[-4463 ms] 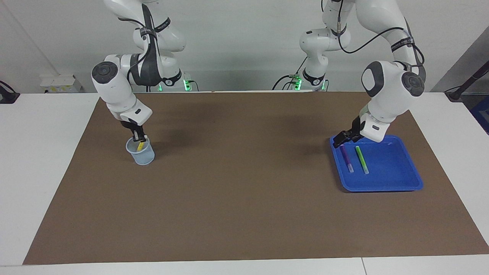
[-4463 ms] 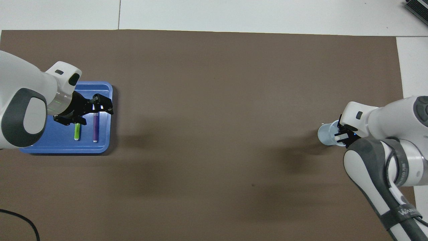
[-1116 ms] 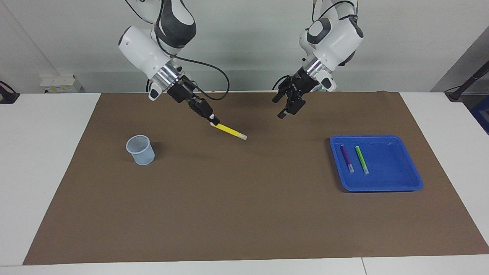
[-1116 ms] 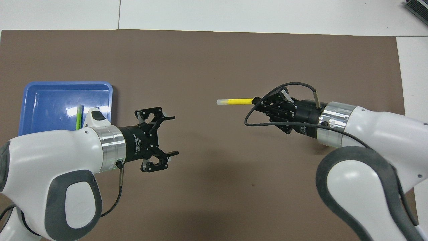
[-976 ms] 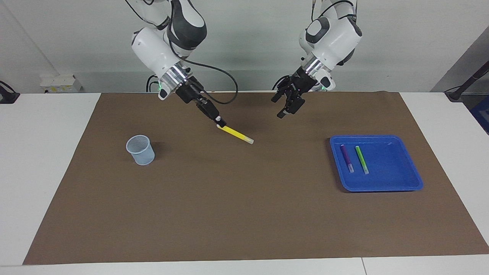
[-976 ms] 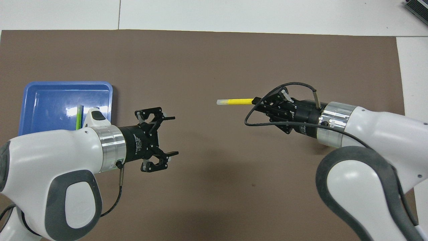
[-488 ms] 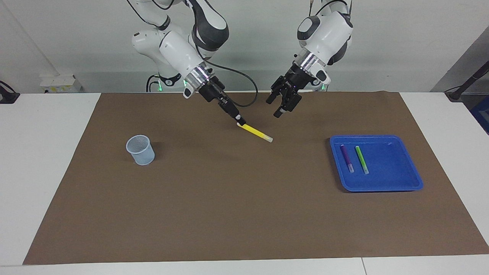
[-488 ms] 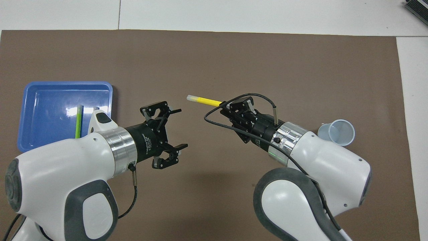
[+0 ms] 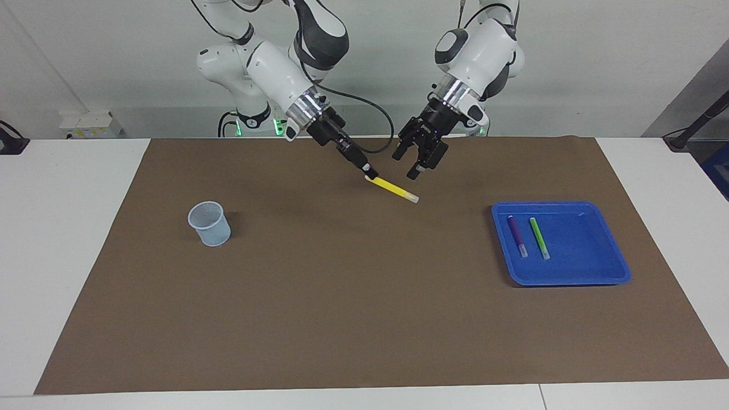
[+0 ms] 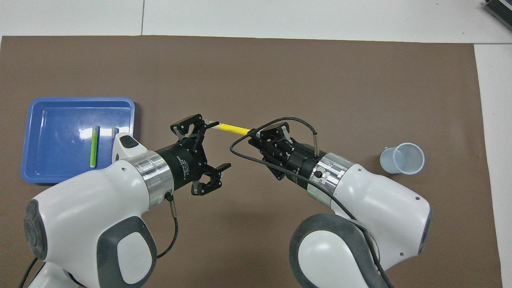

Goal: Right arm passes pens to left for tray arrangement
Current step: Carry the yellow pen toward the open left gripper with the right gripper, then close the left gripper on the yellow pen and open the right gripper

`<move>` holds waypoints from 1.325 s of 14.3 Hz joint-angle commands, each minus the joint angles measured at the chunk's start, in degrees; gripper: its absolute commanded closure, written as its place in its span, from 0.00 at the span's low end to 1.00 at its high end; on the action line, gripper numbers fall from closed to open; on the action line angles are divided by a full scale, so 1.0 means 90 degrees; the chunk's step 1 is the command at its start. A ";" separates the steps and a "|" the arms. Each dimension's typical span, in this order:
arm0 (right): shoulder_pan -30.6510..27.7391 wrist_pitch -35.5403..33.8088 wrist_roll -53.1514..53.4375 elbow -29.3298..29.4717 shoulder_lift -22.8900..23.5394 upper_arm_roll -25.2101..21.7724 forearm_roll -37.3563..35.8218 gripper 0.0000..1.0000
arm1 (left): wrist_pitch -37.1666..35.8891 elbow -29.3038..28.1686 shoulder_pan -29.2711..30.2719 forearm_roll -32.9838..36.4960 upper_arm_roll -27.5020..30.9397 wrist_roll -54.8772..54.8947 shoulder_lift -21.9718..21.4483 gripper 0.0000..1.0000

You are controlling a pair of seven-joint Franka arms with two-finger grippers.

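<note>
While both arms hang over the middle of the brown mat point(image 9: 342, 296), we count three pens, one tray, one cup and two tools. Two pens lie side by side in the blue tray point(image 9: 592, 267) at the left arm's end of the counter point(image 9: 62, 228): the purple pen point(image 9: 517, 235) and the green pen point(image 9: 539, 237), roughly parallel and apart from each other. The third, the yellow pen point(image 9: 392, 189), is up in the air, pinched at one end by the right tool point(image 9: 369, 172), whose fingertips are clamped tight on it. Its whitish tip points toward about 4 o'clock in the facing view and toward about 9 o'clock in the overhead view. The left tool point(image 9: 408, 165) hovers just beside that free tip with its fingers spread wide and nothing between them. The pale mesh cup point(image 9: 209, 223) stands upright toward the right arm's end of the counter, well apart from both tools.

From the facing view we see both tray pens whole and the yellow tip short of the left tool. From the overhead view the left arm point(image 10: 100, 208) covers the purple pen almost entirely, and the yellow tip seems to reach one left fingertip point(image 10: 214, 123).
</note>
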 commanded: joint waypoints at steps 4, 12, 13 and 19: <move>0.0252 0.0068 0.0114 -0.0002 -0.0086 0.0022 0.0190 1.00 | 0.0746 0.0001 -0.0375 -0.0029 0.0019 -0.0140 0.0417 0.05; 0.0281 0.0039 0.0026 -0.0002 -0.0086 0.0022 0.0180 1.00 | 0.0173 0.0040 -0.0327 -0.0019 0.0038 0.0280 0.0273 0.26; 0.0281 0.0039 0.0016 -0.0002 -0.0086 0.0022 0.0180 1.00 | -0.0003 0.0011 -0.0317 -0.0019 0.0048 0.0280 0.0165 0.26; 0.0281 0.0029 0.0006 -0.0002 -0.0086 0.0022 0.0180 1.00 | -0.0044 -0.0019 -0.0258 -0.0019 0.0048 0.0397 0.0135 0.64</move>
